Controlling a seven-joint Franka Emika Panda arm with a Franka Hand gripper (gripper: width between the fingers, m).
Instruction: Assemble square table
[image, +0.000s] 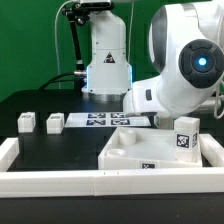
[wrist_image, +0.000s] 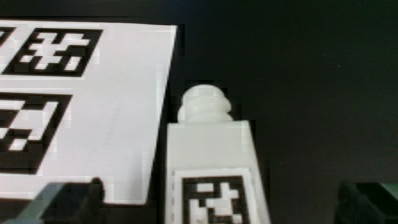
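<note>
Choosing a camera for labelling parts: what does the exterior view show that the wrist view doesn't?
Exterior view only: the arm, the rimmed square slab, and two small posts on the exterior view's left. Wrist view only: the open claw and the knobbed tip of a post. Both: the marker board and a tagged post.

**Mostly white plastic, little shine**

The rimmed square slab (image: 140, 148) is white plastic, smooth, with a dull sheen. The small posts (image: 26, 122) look like the same matt white plastic. Seen close up, one post (wrist_image: 210, 150) is smooth and carries a printed black-and-white tag. The marker board (image: 100, 120) is flat, matt white and paper-like. The desk (image: 60, 145) is matt black. The arm (image: 185, 70) has a glossy white shell.
</note>
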